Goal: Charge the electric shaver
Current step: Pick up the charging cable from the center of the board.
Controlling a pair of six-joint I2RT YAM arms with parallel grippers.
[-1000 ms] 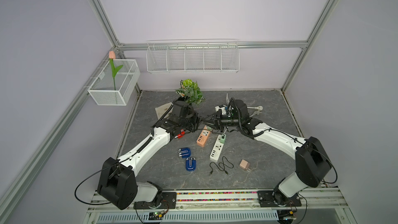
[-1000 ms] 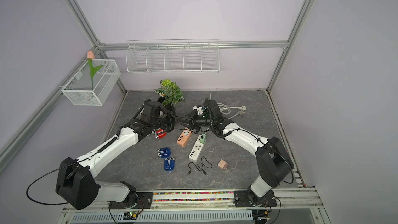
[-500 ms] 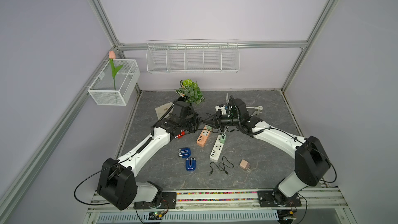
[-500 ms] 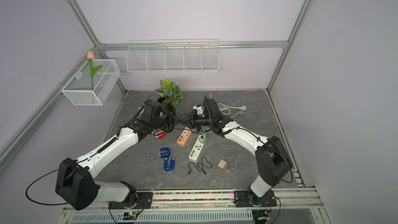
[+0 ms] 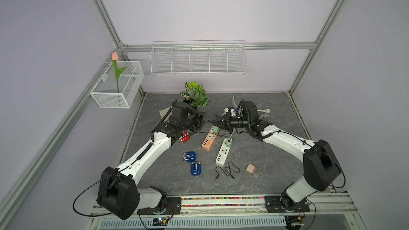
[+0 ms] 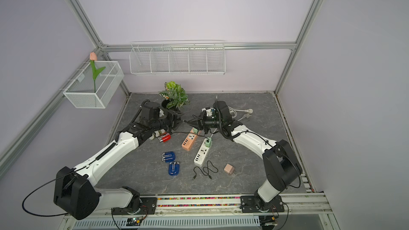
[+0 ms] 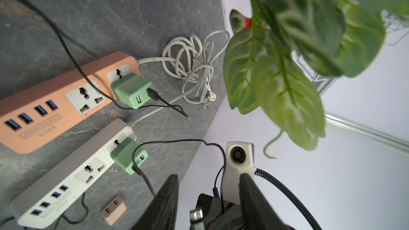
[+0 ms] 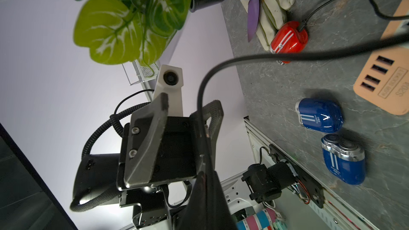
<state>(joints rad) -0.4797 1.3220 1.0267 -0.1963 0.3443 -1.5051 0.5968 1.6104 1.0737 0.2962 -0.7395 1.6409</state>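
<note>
Near blue shaver (image 5: 195,169) fore-aft, heads rearward (R pincer (image 5: 215,121) w/ cable (image 8: 265,55)).

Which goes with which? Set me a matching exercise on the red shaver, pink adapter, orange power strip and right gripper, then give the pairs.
1 red shaver
2 pink adapter
3 orange power strip
4 right gripper

A shut on a black cable
B carries a green adapter
C thin lead plugged straight into it
D lies unplugged on the table

Pairs: 1-C, 2-D, 3-B, 4-A
</note>
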